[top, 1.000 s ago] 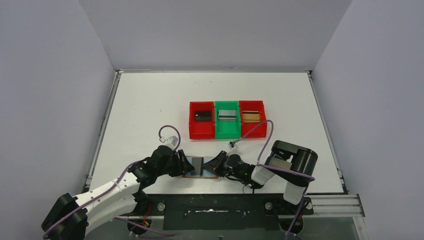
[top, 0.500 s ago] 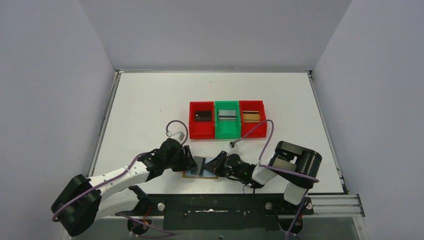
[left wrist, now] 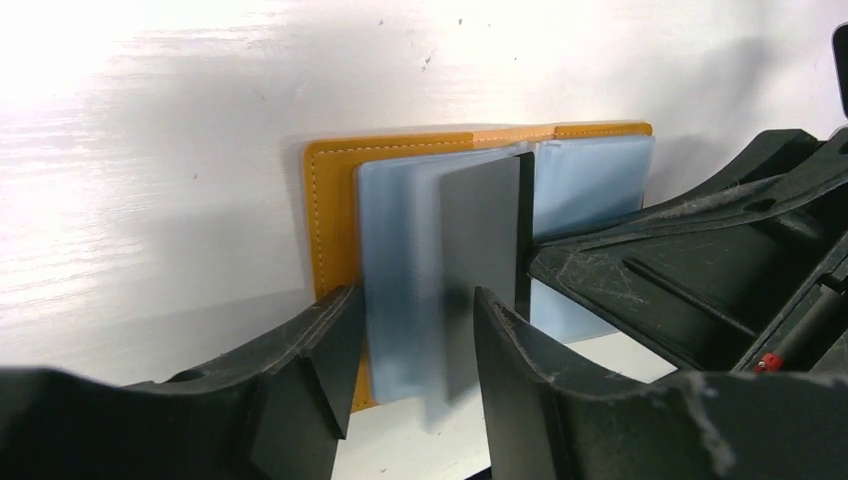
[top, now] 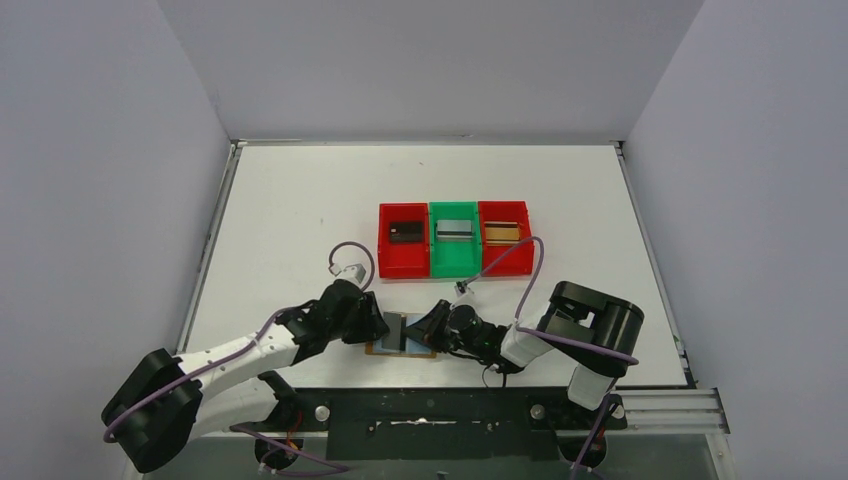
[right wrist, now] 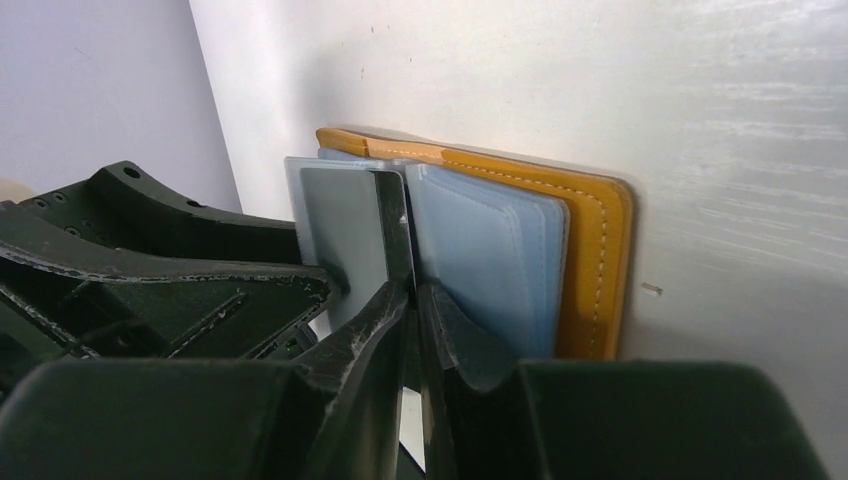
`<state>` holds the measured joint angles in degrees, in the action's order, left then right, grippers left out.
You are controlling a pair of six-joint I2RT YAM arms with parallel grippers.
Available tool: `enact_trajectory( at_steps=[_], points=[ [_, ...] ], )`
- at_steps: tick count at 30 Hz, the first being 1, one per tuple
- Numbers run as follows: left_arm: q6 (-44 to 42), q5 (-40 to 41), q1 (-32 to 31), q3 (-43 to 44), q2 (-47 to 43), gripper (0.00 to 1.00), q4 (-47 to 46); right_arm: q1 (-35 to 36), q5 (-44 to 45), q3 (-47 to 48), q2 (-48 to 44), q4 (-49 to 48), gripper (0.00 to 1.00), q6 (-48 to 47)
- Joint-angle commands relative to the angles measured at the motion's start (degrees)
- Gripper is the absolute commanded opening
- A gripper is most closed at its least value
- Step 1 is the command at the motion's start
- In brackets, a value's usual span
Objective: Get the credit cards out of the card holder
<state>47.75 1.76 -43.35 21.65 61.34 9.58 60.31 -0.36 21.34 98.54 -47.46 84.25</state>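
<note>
The tan card holder (top: 401,349) lies open at the table's near edge between both grippers. A dark grey card (top: 396,330) lies nearly flat over its pale blue-grey pockets. My right gripper (top: 431,323) is shut on that card's edge. In the right wrist view my gripper (right wrist: 412,290) pinches the card (right wrist: 345,235) over the holder (right wrist: 595,250). My left gripper (top: 379,327) is open. In the left wrist view my gripper (left wrist: 410,300) straddles the raised blue leaf and card (left wrist: 482,240) over the holder (left wrist: 330,220).
Three bins stand in a row behind the holder: a red bin (top: 385,262) with a black card (top: 404,231), a green bin (top: 455,267) with a silver card (top: 455,229), and a red bin (top: 523,250) with a gold card (top: 502,232).
My left arm has moved slightly forward and right, its open gripper staying at the holder. The dark card still lies nearly flat. The right gripper has barely moved.
</note>
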Motion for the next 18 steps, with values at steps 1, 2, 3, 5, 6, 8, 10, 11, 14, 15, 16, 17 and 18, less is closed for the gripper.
enact_trajectory(
  at_steps=[1, 2, 3, 5, 6, 8, 10, 11, 14, 15, 16, 17, 18],
  points=[
    [1.17, -7.32, -0.15, -2.57, 1.35, 0.40, -9.25, -0.25, 1.61, 1.00, -0.48, 3.00, 0.14, -2.05],
    [1.53, -7.94, -0.15, -3.00, 1.53, 0.37, -9.95, -0.24, 1.64, 0.90, -0.51, 2.62, 0.14, -2.02],
    [1.82, -7.97, -0.15, -3.20, 1.58, 0.35, -9.94, -0.20, 1.53, 0.67, -0.58, 2.17, 0.15, -2.01],
    [2.00, -7.34, -0.17, -3.41, 1.15, 0.32, -9.34, -0.18, 1.23, 0.31, -0.47, 0.98, 0.16, -2.05],
    [2.00, -6.99, -0.16, -3.52, 0.79, 0.31, -9.05, -0.25, 1.10, 0.18, -0.34, 0.43, 0.17, -2.07],
    [1.99, -6.75, -0.14, -3.84, -0.33, 0.28, -8.80, -0.18, 0.83, 0.02, -0.18, -0.29, 0.18, -2.23],
    [2.29, -6.74, -0.14, -4.10, -1.48, 0.26, -8.86, -0.16, 0.53, 0.21, 0.15, -0.38, 0.19, -2.24],
    [2.46, -6.88, -0.15, -4.26, -2.08, 0.24, -9.11, -0.17, 0.43, 0.30, 0.33, -0.23, 0.19, -2.34],
    [2.78, -7.66, -0.07, -4.72, -3.27, 0.18, -10.17, -0.12, 0.04, 0.91, 0.98, -0.26, 0.20, -2.49],
    [2.86, -7.85, -0.06, -4.77, -3.52, 0.16, -10.34, -0.17, -0.11, 1.05, 1.25, -0.20, 0.20, -2.51],
    [2.80, -7.89, -0.06, -4.80, -3.54, 0.16, -10.37, -0.18, -0.28, 1.22, 1.34, -0.16, 0.20, -2.53],
    [2.79, -7.89, -0.06, -4.73, -3.58, 0.15, -10.18, -0.10, -0.33, 1.38, 1.31, -0.20, 0.20, -2.68],
    [2.79, -7.80, -0.06, -4.79, -3.51, 0.13, -10.01, 0.00, -0.30, 1.37, 1.30, -0.16, 0.19, -2.84]
  ],
)
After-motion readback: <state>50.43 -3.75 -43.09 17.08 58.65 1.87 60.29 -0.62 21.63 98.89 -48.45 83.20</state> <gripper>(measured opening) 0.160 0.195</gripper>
